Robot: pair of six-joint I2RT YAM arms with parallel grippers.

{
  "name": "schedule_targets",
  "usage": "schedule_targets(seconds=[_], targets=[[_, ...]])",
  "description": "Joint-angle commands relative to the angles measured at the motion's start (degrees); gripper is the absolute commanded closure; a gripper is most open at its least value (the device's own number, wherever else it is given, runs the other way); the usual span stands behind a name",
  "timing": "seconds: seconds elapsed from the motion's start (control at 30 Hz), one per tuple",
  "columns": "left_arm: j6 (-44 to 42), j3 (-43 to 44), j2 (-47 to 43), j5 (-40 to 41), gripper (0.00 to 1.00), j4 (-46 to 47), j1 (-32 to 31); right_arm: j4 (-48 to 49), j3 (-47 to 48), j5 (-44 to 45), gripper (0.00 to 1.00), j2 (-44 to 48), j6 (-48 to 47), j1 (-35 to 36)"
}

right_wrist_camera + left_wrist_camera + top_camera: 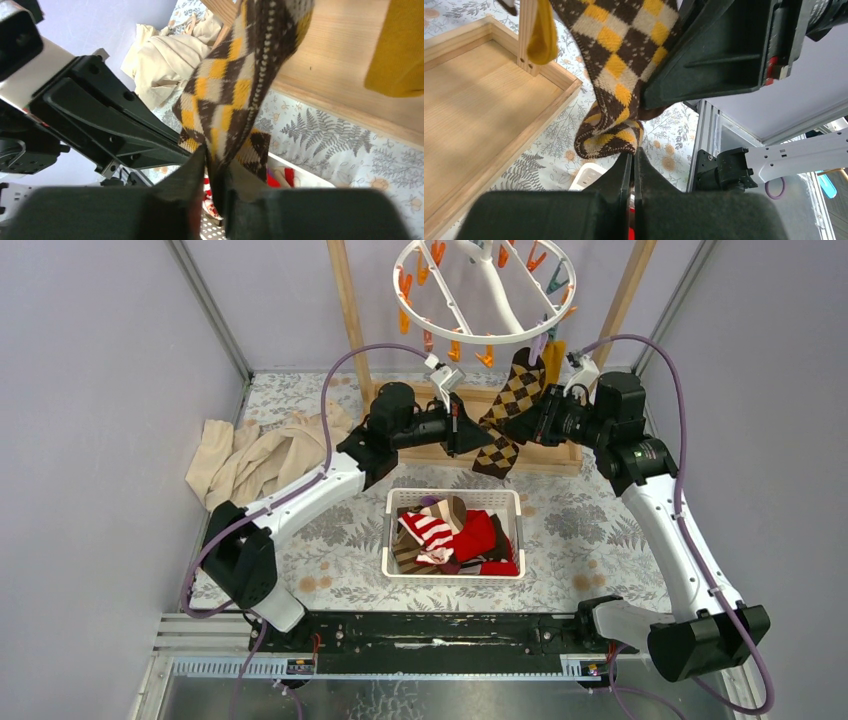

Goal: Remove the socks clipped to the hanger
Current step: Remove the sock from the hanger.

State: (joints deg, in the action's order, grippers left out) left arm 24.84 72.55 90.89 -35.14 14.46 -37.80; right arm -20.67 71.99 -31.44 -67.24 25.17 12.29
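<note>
The white ring hanger [500,305] hangs at the top with orange and teal clips. A brown argyle sock [518,390] dangles from its near edge, with a mustard sock [553,355] clipped beside it. My right gripper [514,427] is opening on the argyle sock partway down; in the right wrist view the sock [225,95] runs down between the jaws of this gripper [212,160]. My left gripper [482,430] is shut; in its wrist view the sock's folded lower end [609,140] rests on the tips of this gripper [634,152]. Several socks, red [478,535] and striped [430,530], lie in the white basket [390,540].
The wooden rack's base tray [469,100] and uprights [345,310] stand behind the sock. A beige cloth [260,455] lies heaped at the left. Grey walls close in both sides. The two grippers face each other, nearly touching, above the basket's far edge.
</note>
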Motion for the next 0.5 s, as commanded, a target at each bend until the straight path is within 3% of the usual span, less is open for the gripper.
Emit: schedule_targets(seconds=[0.0,0.13,0.47], targets=[[-2.2,5.5,-1.4,-0.8,1.0,-10.6,0.3,-0.6,0.0,2.5,0.7,1.9,-1.5,-0.3],[-3.7,8.9,-1.7,-0.6,1.0,-16.8,0.3,-2.9,0.9,5.7,0.5,2.4,-3.0,-0.3],[-5.1,13.8,-2.4,-0.3,1.0,-25.6,0.8,-1.1,4.3,12.9,0.29,5.3,-6.1,-0.3]])
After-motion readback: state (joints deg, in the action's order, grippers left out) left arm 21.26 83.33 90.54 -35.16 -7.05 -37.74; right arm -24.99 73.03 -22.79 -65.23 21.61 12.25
